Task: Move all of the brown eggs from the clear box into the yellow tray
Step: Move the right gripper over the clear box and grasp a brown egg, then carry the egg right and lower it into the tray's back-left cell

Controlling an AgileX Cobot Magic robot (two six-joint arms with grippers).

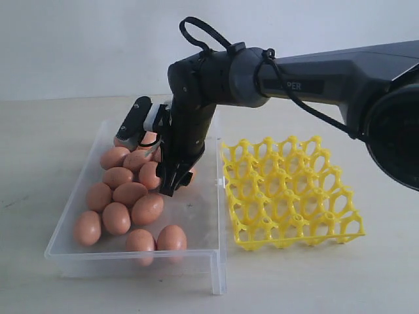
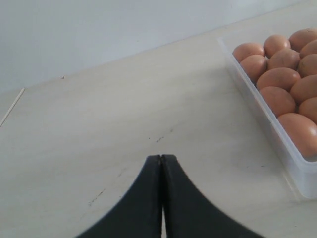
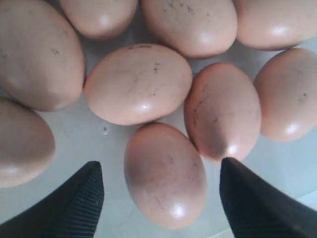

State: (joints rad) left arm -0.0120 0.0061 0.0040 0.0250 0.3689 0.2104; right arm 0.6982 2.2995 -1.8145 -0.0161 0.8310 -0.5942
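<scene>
One smooth orange-brown egg (image 3: 166,178) lay in the shallow clear plastic box (image 1: 131,265), between the right gripper's (image 3: 159,167) spread fingers (image 3: 74,203), touching neither. Its long axis ran crosswise to their closing line, so they would probably meet its narrow waist. The left gripper's (image 2: 161,158) fingers were pressed together, holding nothing.

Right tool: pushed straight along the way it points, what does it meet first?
Most likely the brown egg centred between the open fingers of the right tool. The depth to it is unclear from the wrist view.
</scene>
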